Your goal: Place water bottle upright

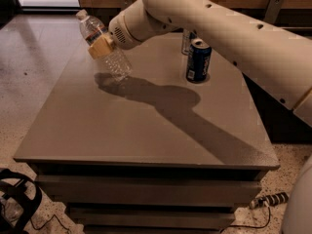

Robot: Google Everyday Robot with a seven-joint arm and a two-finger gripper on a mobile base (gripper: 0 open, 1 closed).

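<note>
camera view: we're reading this as mid-step. the gripper is hanging over the far-left part of the table, around 10 o'clock from the top's centre, with its jaws clamping the water bottle just below the label band. the bottle is leaning, with the cap pointing off to 11 o'clock and the base pointing down to 5 o'clock. the base is sitting right at the surface beside the shadow. we can't tell whether it's touching or just above.

our judgement: the grasp is done and the uprighting isn't. the next move is calling for a wrist rotation that brings the cap over the base, then lowering until the base is sitting flat, then opening. the bottle is looking light and thin-walled, so we're expecting it to tip if released off-vertical.

room: the left table edge is running near the bottle at 9 o'clock, and the far edge is lying close behind the cap at 12. we're favouring a set-down toward 4–5 o'clock, where bare top is showing. the blue can is standing at 3 o'clock from the bottle, well apart. the slim can is standing just behind it, partly hidden by the arm. the arm is reaching in from the right above both cans, so we're watching forearm clearance during any rotation.
</note>
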